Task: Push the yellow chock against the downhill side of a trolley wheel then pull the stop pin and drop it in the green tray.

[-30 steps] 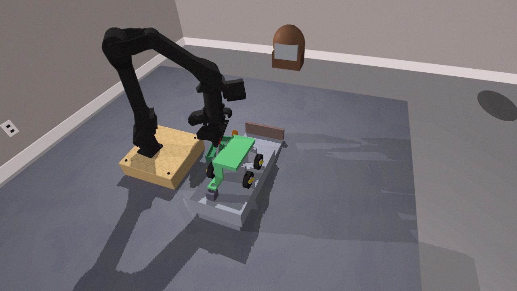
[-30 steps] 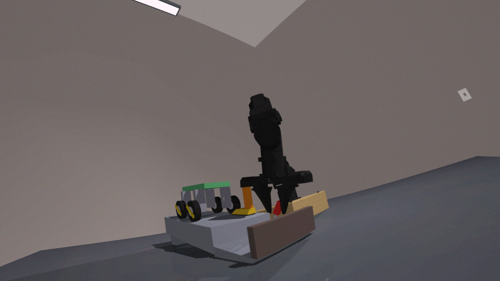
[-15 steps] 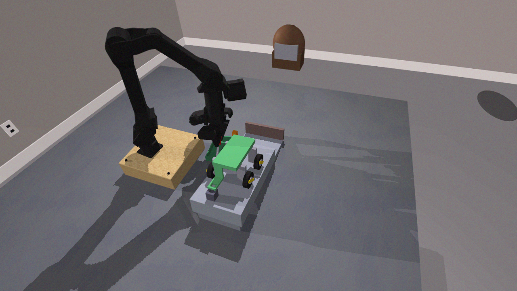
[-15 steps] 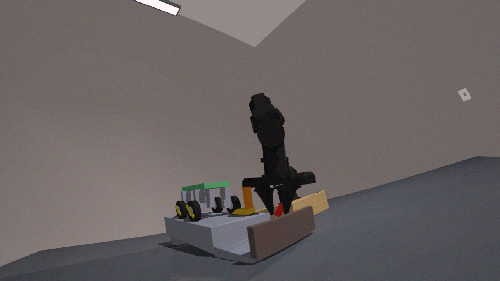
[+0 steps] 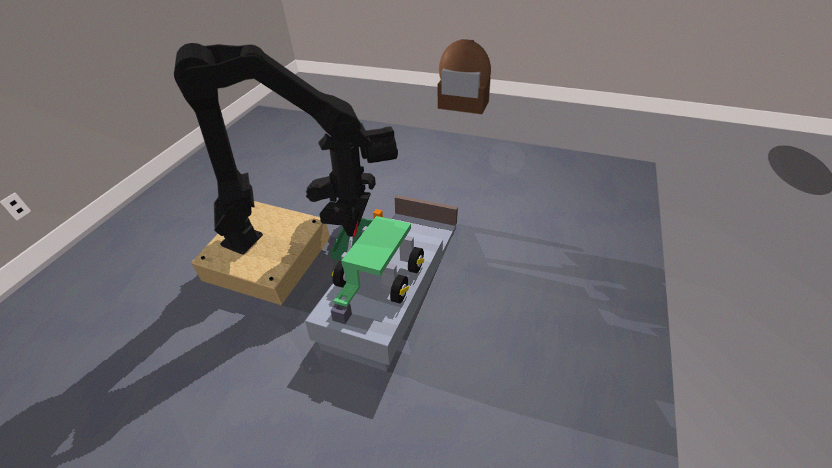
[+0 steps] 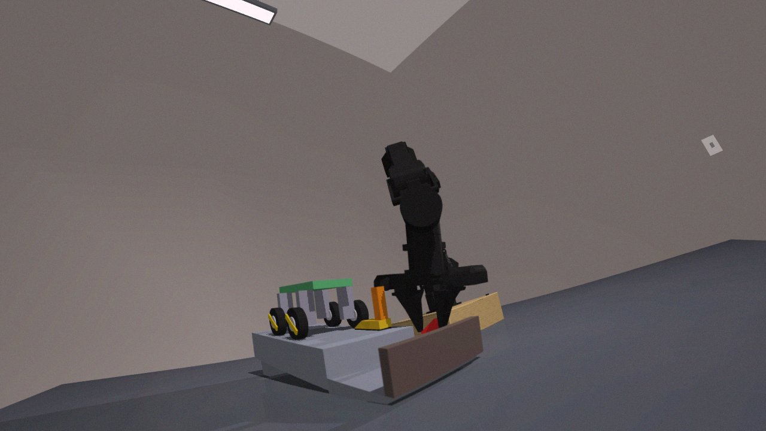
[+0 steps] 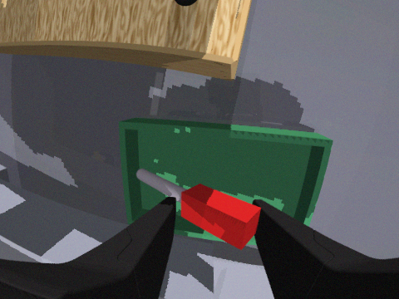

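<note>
My gripper (image 5: 349, 223) (image 6: 428, 316) (image 7: 214, 206) is shut on the stop pin (image 7: 222, 218) (image 6: 429, 325). It grips the pin by its red head, and the grey shaft points away from the fingers. The pin hangs just above the green tray (image 7: 249, 155) (image 5: 335, 249), which lies between the wooden base and the ramp. The trolley (image 5: 377, 244) (image 6: 316, 300), with its green deck and black wheels, stands on the grey ramp (image 5: 372, 343) (image 6: 300, 348). The yellow chock (image 6: 374, 323) (image 5: 377, 213), with its orange handle, sits against the trolley's downhill wheel.
The arm stands on a wooden base (image 5: 273, 256) (image 7: 111, 0) beside the tray. A brown end board (image 5: 424, 208) (image 6: 431, 354) closes the ramp's low end. A small grey pin block (image 5: 340, 314) sits at the uphill end. A brown object (image 5: 463, 75) stands by the far wall.
</note>
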Available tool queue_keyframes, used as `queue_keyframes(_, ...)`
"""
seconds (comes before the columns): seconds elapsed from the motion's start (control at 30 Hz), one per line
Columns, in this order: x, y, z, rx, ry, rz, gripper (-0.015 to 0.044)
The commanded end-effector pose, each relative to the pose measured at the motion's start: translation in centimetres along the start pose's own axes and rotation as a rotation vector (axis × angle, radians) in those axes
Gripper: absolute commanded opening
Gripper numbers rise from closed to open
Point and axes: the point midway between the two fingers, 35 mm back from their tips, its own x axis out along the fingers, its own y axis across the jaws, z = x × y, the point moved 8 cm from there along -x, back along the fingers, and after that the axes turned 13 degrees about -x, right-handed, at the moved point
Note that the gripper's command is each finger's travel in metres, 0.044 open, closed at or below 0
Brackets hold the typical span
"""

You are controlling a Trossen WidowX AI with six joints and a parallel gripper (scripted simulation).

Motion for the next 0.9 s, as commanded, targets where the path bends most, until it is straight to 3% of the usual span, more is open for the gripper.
queue_keyframes(0.0,0.16,-0.28,-0.08,0.004,-0.001,-0.002,0.019)
queue_keyframes(0.87,0.64,-1.15,-0.3,0.004,-0.001,-0.002,0.019)
